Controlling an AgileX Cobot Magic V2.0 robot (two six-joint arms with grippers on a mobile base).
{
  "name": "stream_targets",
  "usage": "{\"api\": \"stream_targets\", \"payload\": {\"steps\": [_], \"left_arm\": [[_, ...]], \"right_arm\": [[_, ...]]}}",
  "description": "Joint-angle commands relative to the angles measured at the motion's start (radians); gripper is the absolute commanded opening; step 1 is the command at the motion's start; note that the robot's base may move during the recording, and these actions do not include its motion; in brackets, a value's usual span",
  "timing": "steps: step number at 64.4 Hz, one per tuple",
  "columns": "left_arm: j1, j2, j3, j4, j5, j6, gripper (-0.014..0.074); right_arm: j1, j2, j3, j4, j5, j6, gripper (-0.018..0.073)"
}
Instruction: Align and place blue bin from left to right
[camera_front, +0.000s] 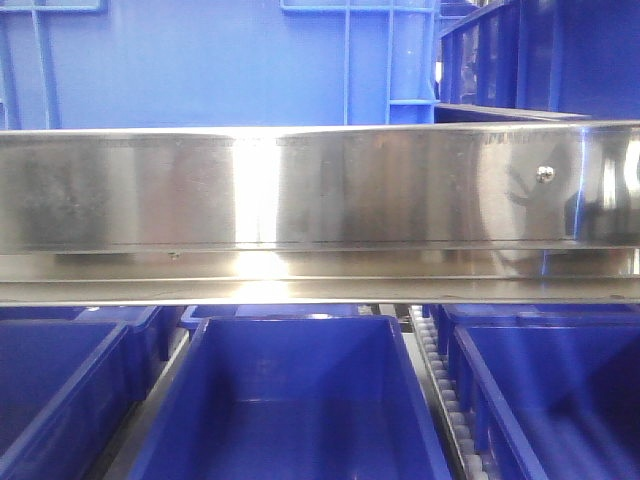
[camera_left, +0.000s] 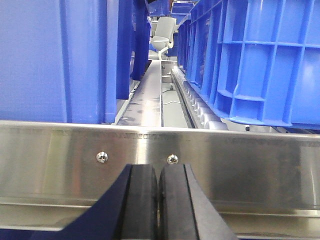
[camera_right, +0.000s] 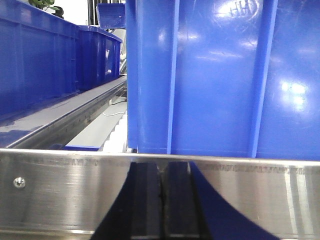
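Left gripper (camera_left: 159, 175): I see the fingers pressed together, nothing between them, facing a steel rail (camera_left: 240, 165). Beyond it, blue bins flank a roller track (camera_left: 199, 109). Front camera: three open bins sit in a row below the rail, left bin (camera_front: 60, 385), middle bin (camera_front: 300, 400), right bin (camera_front: 545, 390), with gaps between. Right gripper (camera_right: 161, 175): fingers flat against each other, a tall blue bin (camera_right: 215, 75) just behind the rail.

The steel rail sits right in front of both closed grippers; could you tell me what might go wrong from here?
The left gripper and right gripper might strike the steel rail if driven forward without lifting. Shut, they need opening before gripping the blue bin, which could snag the roller track.
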Motion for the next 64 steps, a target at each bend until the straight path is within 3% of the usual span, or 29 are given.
{"api": "stream_targets", "payload": {"steps": [1,35,64], "left_arm": [[0.005,-0.003,-0.002,-0.007,-0.020,0.002,0.0004],[0.005,-0.003,-0.002,-0.007,-0.057,0.002,0.0004],[0.005,-0.003,-0.002,-0.025,-0.305,-0.018,0.0004]], "right_arm": [[0.002,-0.003,0.000,-0.003,-0.023,-0.004,-0.0079],[0.002,-0.003,0.000,-0.003,-0.023,-0.004,-0.0079],[0.002,-0.003,0.000,0.001,-0.097,-0.004,-0.0079]]}}
